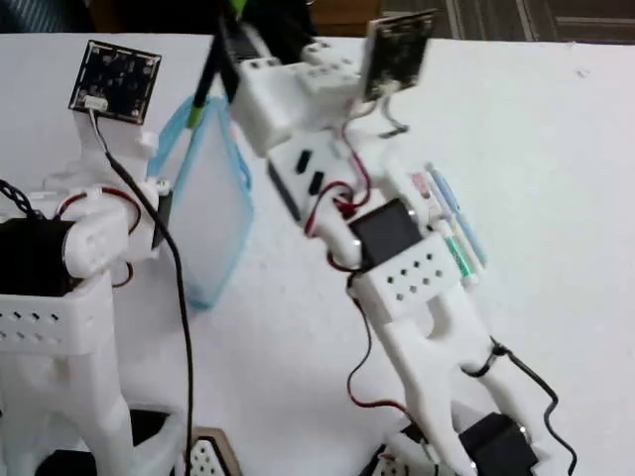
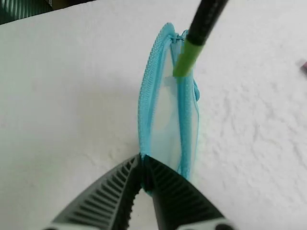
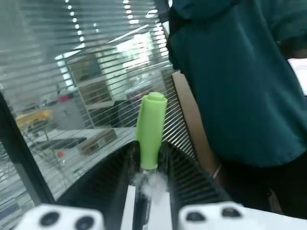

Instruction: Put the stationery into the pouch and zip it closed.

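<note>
There's the left claw (image 2: 142,165), pinched tight on the near end of the blue pouch (image 2: 168,120) and standing it on edge toward the table's (image 1: 556,149) far edge. The right claw (image 3: 148,153) clamps the green-and-black pen (image 3: 151,124), its lower end dipping into the open zip mouth. Spare pens (image 1: 451,223) lie mid-table, well apart from the pouch.

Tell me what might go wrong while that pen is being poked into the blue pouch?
1. The pen meets the pouch at the narrow end of its opening; it could catch on the zipper instead of sliding in.
2. The left end effector pinches just one end of the pouch, so a push might fold or tip it.
3. The right end effector grips the pen near one end; it could swivel.
</note>
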You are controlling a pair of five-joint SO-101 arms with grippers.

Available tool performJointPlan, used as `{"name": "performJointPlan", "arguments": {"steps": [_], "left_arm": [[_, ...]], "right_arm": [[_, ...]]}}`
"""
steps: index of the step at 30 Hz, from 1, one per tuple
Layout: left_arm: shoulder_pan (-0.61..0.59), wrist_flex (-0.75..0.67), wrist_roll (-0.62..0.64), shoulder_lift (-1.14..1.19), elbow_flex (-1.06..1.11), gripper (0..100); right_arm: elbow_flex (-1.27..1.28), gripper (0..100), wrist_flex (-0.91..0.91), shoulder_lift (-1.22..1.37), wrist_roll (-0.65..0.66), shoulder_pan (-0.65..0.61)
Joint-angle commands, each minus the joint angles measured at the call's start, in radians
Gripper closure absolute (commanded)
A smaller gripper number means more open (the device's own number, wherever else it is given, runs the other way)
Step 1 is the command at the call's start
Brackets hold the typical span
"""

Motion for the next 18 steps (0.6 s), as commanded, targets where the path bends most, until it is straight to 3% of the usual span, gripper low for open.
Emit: {"name": "performJointPlan", "arguments": {"steps": [1,9,16,18], "left_arm": [[0.004,0.003,0.002,0.065,0.015,98],[0.004,0.003,0.002,0.065,0.015,98],[0.004,0.003,0.002,0.065,0.015,98],[0.004,0.003,0.002,0.065,0.015,98]], "right_arm": [[-0.074,98.1,-0.015,0.024,0.017,-0.007],[-0.058,98.2,-0.002,0.168,0.130,-0.039],[-0.017,97.8,0.157,0.156,0.130,-0.125],[-0.017,93.0,0.197,0.148,0.129,-0.125]]}}
